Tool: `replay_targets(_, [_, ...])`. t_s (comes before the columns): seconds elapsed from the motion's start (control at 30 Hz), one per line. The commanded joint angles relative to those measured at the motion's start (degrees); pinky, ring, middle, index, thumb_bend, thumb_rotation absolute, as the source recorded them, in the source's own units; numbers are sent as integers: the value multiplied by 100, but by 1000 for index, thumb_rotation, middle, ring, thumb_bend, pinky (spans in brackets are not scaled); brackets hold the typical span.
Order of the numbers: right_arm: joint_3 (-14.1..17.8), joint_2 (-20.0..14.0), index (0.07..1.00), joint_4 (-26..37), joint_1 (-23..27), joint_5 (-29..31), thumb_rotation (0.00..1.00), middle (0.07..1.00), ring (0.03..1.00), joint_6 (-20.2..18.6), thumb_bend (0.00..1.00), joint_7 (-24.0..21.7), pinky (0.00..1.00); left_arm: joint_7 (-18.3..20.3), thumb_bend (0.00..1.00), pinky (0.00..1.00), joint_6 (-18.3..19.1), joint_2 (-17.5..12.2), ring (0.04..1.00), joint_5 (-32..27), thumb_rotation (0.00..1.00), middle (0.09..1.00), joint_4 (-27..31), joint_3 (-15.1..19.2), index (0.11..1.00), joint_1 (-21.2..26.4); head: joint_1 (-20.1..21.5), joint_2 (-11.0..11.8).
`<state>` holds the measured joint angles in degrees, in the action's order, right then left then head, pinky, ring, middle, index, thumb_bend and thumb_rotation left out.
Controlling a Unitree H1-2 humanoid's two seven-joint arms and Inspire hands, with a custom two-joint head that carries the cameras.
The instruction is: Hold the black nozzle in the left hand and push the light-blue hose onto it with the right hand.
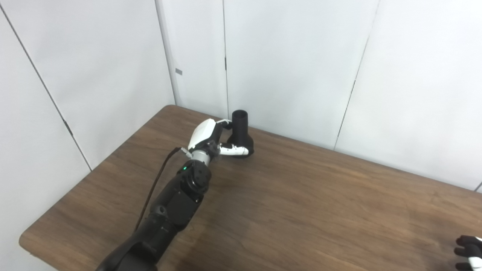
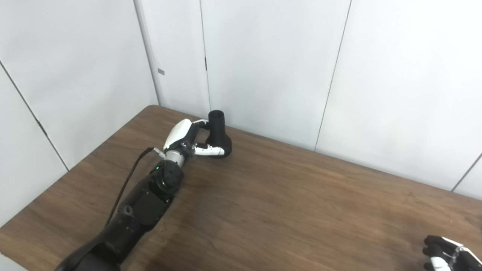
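A dark wooden table [image 1: 301, 210] fills the lower part of the frame, its far edge running against white wall panels [image 1: 293, 64] that take up the whole upper half. Left of centre, near the far edge of the table, the black nozzle [image 1: 240, 133] stands upright on its wide flared base, its narrow round mouth open toward the top of the frame. The left hand [image 1: 211, 139] reaches up to it from the lower left on a long black forearm [image 1: 169, 210] (a small green light glows at the wrist, and a dark cable [image 1: 156, 184] trails along the arm's left side). That hand is wrapped around the nozzle from the left: its white thumb [image 1: 234, 151] lies across the front of the flared base, touching it, and one of its fingers [image 1: 226, 122] hooks against the narrow neck higher up, so the hand is closed on the nozzle while the base appears to rest on the table. The right hand [image 2: 446, 254] shows only at the lower right corner of the frame, well apart from the nozzle, just above or on the table near its near edge; dark curled fingertips [image 2: 433, 241] and a bit of white shell are all that is visible, and whether it is spread or closed cannot be told, since most of it is cut off by the frame edge. No light-blue hose appears in either view.
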<state>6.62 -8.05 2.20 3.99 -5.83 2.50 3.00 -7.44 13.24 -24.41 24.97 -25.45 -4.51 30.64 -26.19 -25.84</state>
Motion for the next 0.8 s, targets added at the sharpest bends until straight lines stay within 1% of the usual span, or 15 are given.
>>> replay_targets(0.0, [20,-6,610,232,73,14,643,649,620,83,423,47,466,-35,1000,1000,-84,-210,929,181,381,831,10,-44,779,357,7,-2])
replay_targets(0.07, [13,-1,611,259,67,-6,642,651,623,49,423,53,469,-22,1000,1000,-56,-197,925,201,376,834,-88,-71,782,377,10,-1])
replay_targets(0.17, [3,10,613,341,58,-21,641,655,626,-77,402,48,470,10,1000,1000,6,-193,944,253,386,877,-222,-133,800,404,20,0])
replay_targets(0.27, [7,23,611,357,60,27,623,652,622,-103,396,41,465,-10,1000,1000,-31,-201,944,297,395,872,-323,-186,803,407,24,-5])
replay_targets(0.37, [-6,25,613,357,60,6,621,652,622,-95,389,40,468,-22,1000,1000,-147,-197,942,270,378,869,-381,-196,800,403,30,1])
replay_targets(0.43, [-13,38,614,377,57,-9,615,655,626,-126,378,40,472,-14,1000,1000,-236,-191,942,240,387,875,-433,-200,800,408,60,4])
replay_targets(0.5, [-18,44,617,381,52,-5,610,659,630,-106,366,40,474,-36,1000,1000,-318,-174,933,247,388,857,-502,-220,795,418,73,-2])
replay_targets(0.6, [-25,55,619,425,39,-5,599,661,633,-155,354,39,477,-124,1000,1000,-364,-132,915,277,351,831,-592,-224,781,429,80,-10])
replay_targets(0.7, [-33,82,619,521,22,-3,598,660,632,-280,348,37,476,-391,1000,1000,-501,-47,876,253,270,787,-745,-153,747,419,92,-20])
replay_targets(0.77, [-34,105,617,583,15,24,589,658,631,-363,337,35,478,-562,1000,1000,-604,-3,841,199,206,734,-866,-84,715,411,101,-24])
